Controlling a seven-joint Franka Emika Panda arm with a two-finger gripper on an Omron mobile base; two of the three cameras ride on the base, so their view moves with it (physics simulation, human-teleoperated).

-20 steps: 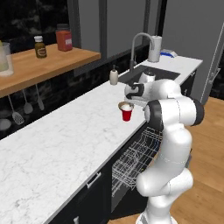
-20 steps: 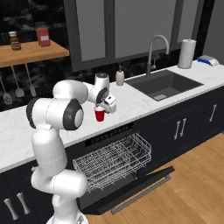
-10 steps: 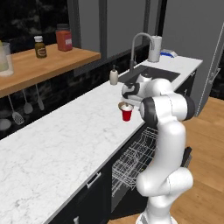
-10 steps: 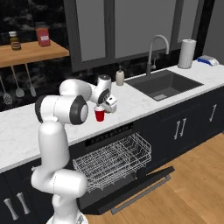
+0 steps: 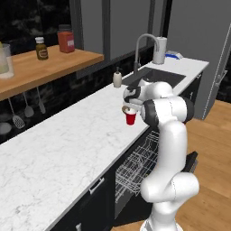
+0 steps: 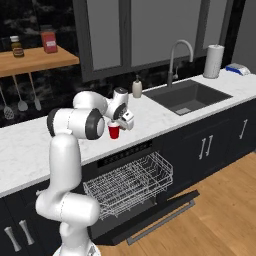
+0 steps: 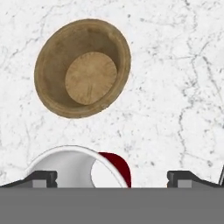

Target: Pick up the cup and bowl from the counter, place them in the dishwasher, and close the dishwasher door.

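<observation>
The red cup point(image 5: 130, 118) point(image 6: 114, 131) stands on the white marble counter point(image 5: 67, 144) point(image 6: 160, 117) near its front edge. My gripper point(image 5: 128, 107) point(image 6: 119, 121) point(image 7: 113, 179) hovers right over it, open; in the hand view the cup point(image 7: 83, 168) lies nearer the left fingertip point(image 7: 41, 178), well apart from the right one. The brown wooden bowl point(image 7: 83, 68) rests empty on the counter point(image 7: 175, 65) just beyond the cup. Below, the dishwasher is open: its white wire rack point(image 5: 135, 167) point(image 6: 130, 182) is pulled out and the dishwasher door point(image 6: 160, 220) point(image 5: 191, 160) is folded down.
A sink point(image 5: 158, 76) point(image 6: 187, 95) with a tall faucet lies to the right, and a soap bottle point(image 5: 117, 79) point(image 6: 137, 87) stands beside it. A paper towel roll point(image 6: 215, 54) stands far right. A wooden shelf point(image 5: 40, 67) with jars hangs over the counter's left.
The arm's elbow has swung round while the hand stays over the cup. The cup has kept its place on the counter.
</observation>
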